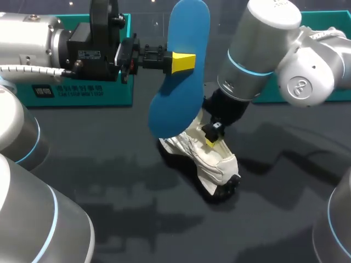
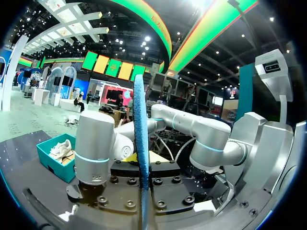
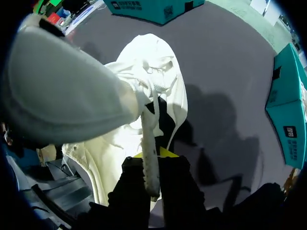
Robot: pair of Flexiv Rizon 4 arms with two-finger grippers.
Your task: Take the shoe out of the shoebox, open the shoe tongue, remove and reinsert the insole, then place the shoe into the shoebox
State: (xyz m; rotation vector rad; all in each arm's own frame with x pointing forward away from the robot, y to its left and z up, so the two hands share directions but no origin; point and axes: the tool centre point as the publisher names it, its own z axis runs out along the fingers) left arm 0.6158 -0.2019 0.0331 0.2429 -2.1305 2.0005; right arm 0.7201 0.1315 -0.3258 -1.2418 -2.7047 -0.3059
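A white shoe (image 1: 211, 161) lies on the dark table, near its middle. My right gripper (image 1: 211, 138) is down at the shoe's opening, shut on the shoe tongue (image 3: 149, 160), a white strip pinched between its fingers. The shoe (image 3: 160, 81) stretches away ahead of that gripper. My left gripper (image 1: 184, 62) is shut on the blue insole (image 1: 181, 71) and holds it upright in the air above and behind the shoe. In the left wrist view the insole (image 2: 140, 143) stands edge-on between the fingers, with my right arm (image 2: 211, 141) beyond it.
A teal shoebox (image 1: 71, 94) stands at the back left, under my left arm. A second teal box (image 1: 329, 24) at the back right holds another white shoe (image 2: 61, 149). Bare dark table lies in front of the shoe.
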